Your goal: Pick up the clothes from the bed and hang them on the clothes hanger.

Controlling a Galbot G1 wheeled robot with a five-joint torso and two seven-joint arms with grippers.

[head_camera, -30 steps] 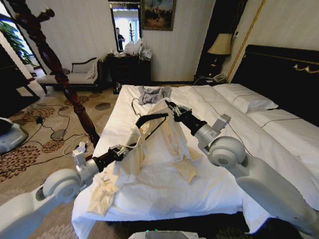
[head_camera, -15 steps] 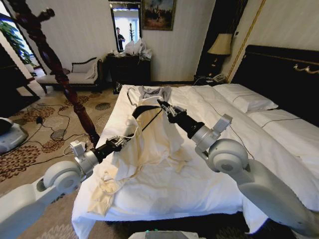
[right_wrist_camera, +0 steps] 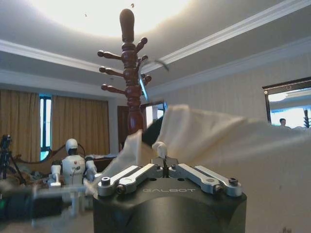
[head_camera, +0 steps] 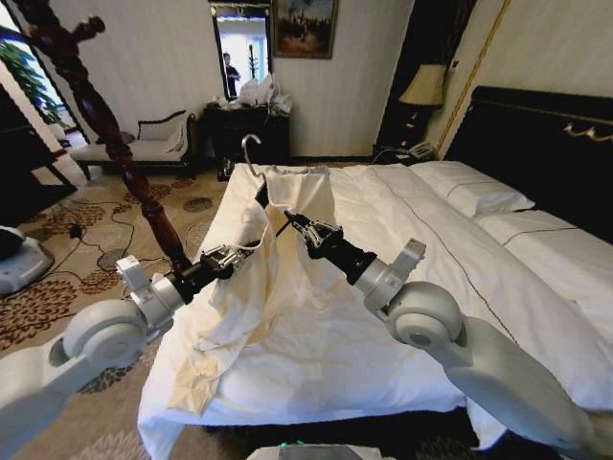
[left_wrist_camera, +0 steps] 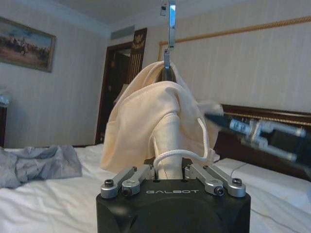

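The clothes (head_camera: 278,278), a cream long-sleeved shirt, hang over the black clothes hanger (head_camera: 261,197), held up above the left side of the bed (head_camera: 450,316). The silver hook (head_camera: 247,149) stands upright above the collar. My left gripper (head_camera: 226,257) is shut on a fold of the shirt (left_wrist_camera: 160,121) at its left side. My right gripper (head_camera: 295,224) is shut on the edge of the shirt's fabric (right_wrist_camera: 218,141). The shirt's lower part trails over the bed's left edge.
The tall dark wooden coat stand (head_camera: 105,125) rises to the left of the bed, also seen as the coat stand (right_wrist_camera: 130,73). A grey-blue garment (left_wrist_camera: 39,162) lies on the sheet. White pillows (head_camera: 469,192) and the dark headboard (head_camera: 546,144) are at the right.
The left gripper has lifted the hanger and shirt, and the right gripper has moved leftward and nearer. The hook has swung upright. The raised shirt now covers the grey-blue garment in the head view.
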